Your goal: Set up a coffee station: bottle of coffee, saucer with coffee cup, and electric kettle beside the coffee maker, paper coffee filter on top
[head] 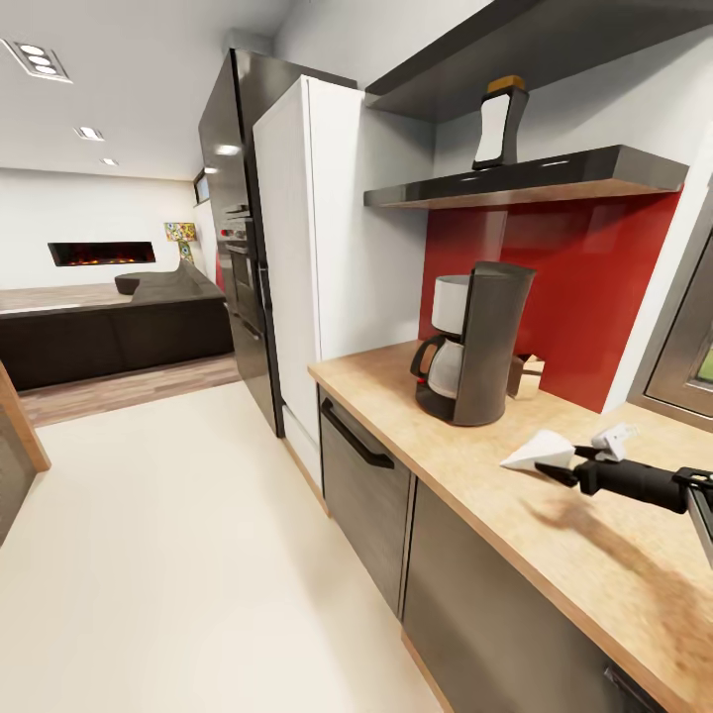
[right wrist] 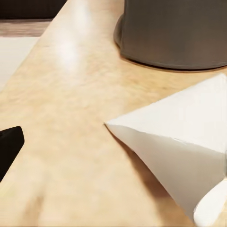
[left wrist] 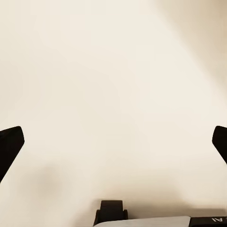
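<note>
The black and silver coffee maker (head: pixel 480 347) stands on the light-wood countertop (head: pixel 465 495) in front of the red wall; its base (right wrist: pixel 175 33) also shows in the right wrist view. The bottle of coffee (head: pixel 495 124), with its white label and yellow cap, is up on the dark shelf (head: pixel 555 176). My right gripper (head: pixel 560 463) reaches over the countertop with its fingers spread wide. The white paper coffee filter (head: pixel 540 453) (right wrist: pixel 184 137) lies at one finger. One black fingertip (right wrist: pixel 9 146) stands apart from the filter. My left gripper (left wrist: pixel 113 146) is open over pale floor.
A small cardboard box (head: pixel 527 376) sits behind the coffee maker. A small white piece (head: pixel 614 436) shows beside my right arm. A tall white cabinet (head: pixel 317 257) and a dark oven column (head: pixel 238 238) end the counter run. A pale floor aisle (head: pixel 178 555) runs along the grey cabinet fronts.
</note>
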{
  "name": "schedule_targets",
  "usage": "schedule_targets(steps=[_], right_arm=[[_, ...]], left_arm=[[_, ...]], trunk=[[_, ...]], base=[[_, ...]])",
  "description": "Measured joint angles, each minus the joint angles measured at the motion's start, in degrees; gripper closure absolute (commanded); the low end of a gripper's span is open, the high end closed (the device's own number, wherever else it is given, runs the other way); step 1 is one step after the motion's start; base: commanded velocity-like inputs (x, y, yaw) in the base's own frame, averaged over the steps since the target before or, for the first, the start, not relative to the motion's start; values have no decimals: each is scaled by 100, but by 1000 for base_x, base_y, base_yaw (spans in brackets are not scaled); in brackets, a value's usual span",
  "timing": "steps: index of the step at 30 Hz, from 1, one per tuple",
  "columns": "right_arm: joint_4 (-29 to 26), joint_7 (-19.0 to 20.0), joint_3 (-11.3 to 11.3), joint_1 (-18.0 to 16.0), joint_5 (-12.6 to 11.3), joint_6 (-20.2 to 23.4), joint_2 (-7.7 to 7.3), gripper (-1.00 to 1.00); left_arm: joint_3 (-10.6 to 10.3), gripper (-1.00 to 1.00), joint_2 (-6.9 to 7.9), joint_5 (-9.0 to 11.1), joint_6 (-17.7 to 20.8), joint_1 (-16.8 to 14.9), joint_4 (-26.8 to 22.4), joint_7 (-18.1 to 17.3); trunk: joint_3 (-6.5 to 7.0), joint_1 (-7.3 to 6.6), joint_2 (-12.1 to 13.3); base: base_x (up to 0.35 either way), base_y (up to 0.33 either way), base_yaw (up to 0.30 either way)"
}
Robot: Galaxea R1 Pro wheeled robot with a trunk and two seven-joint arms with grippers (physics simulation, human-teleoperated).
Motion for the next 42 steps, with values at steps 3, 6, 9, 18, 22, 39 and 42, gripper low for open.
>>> schedule_targets(steps=[3,6,9,18,22,39,42], right_arm=[[-3,102,2,0,3,-1,1,-100],[-5,133,4,0,-2,-1,3,-100],[-7,146,118,0,-4,1,7,-100],[-9,155,654,-1,-30,7,10,-100],[-9,152,664,-1,-32,7,10,-100],[-112,58,559,-25,-113,69,-15,-100],[-112,58,559,-25,-113,69,-15,-100]], left_arm=[[0,-100,0,0,0,0,0,0],[0,-100,0,0,0,0,0,0],[0,-100,0,0,0,0,0,0],[0,-100,0,0,0,0,0,0],[0,-100,0,0,0,0,0,0],[-8,-100,-57,-15,-43,0,18,7],[-8,-100,-57,-15,-43,0,18,7]], trunk=[[0,0,0],[0,0,0],[0,0,0],[0,0,0],[0,0,0],[0,0,0],[0,0,0]], base=[[0,0,0],[0,0,0],[0,0,0],[0,0,0],[0,0,0],[0,0,0],[0,0,0]])
